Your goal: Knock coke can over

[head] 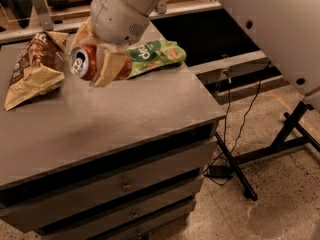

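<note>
- Grey tabletop [125, 129], matte, dim toward the left edge.
- Under the front edge, stacked grey drawers [125, 185] with small knobs.
- Beyond the far edge, grey metal rails [230, 64] over a dark gap.
- Right of the right edge, speckled stone floor [280, 204], black stand legs [237, 176], thin black cable [245, 119].
- Warm indoor light.
- Near the far left corner, gripper [92, 64] clamped on the coke can [82, 63].

The coke can [83, 63] is small and red with a silver top. It is tipped onto its side, its top facing left and its body pointing right. My gripper [99, 59] is closed around it, tan fingers [111, 68] against its sides, over the back of the table [150, 104]. I cannot tell whether it touches the surface.
</note>
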